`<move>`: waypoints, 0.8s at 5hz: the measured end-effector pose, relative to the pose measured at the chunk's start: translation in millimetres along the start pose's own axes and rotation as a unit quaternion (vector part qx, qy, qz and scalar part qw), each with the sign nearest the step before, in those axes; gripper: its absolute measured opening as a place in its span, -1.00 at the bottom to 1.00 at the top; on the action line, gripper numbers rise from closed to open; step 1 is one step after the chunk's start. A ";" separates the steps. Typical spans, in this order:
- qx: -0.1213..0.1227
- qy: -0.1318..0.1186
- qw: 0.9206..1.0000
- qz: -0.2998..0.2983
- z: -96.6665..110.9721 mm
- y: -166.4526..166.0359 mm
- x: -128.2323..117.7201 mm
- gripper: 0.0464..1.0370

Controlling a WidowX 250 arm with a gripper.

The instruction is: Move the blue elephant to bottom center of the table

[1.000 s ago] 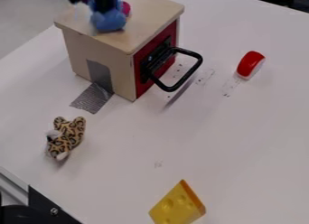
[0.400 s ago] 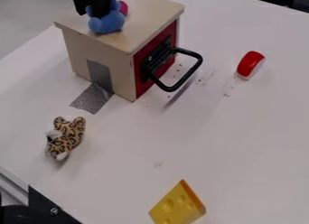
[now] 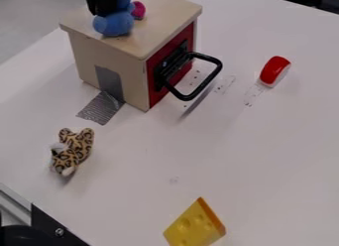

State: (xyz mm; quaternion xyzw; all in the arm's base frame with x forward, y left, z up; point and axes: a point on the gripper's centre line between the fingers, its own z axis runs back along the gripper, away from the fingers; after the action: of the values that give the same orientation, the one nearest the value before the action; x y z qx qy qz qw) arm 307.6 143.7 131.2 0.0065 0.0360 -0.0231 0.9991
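Shifted slightly toward the view's left since the earliest frame: blue elephant (image 3: 114,24), with the dark shape of my gripper (image 3: 102,4) now lying differently against it. Unmoved: everything else listed below.

Item, finger state: whether apart, together or clamped on the toy, I cannot tell.

Item, blue elephant: just below my gripper in the view, over the near left part of the wooden box (image 3: 162,14) top; whether it rests there is unclear.

Item, pink object (image 3: 138,10): just right of my gripper, beside the elephant.

Item, wooden box: under my gripper — a bulky block between me and the near part of the white table (image 3: 232,155). Red door (image 3: 153,89) on its right side, black handle (image 3: 204,82) jutting out to the lower right of me.

Item, silver tape (image 3: 100,109): below me, from the box's front onto the table.

Item, leopard-print toy (image 3: 81,145): well below me, slightly left.

Item, red-and-white round object (image 3: 273,70): well apart, to my right and lower.

Item, yellow cheese wedge (image 3: 193,227): farthest below me — at the bottom edge, around the middle, by the elephant's destination.
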 end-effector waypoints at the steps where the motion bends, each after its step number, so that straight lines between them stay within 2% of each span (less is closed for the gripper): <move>1: -0.001 -0.001 1.000 -0.021 10.8 -10.5 -18.8 -0.98; 2: -0.004 0.005 0.999 -0.047 19.7 -30.6 -50.6 -0.98; 3: -0.010 0.018 0.997 -0.074 17.6 -50.2 -80.2 -0.98; 4: -0.031 0.040 0.993 -0.103 5.3 -75.0 -103.9 -0.98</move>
State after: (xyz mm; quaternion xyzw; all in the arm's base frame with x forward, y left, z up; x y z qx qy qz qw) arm 200.9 73.5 143.2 -0.0272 0.0771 -0.1246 0.9888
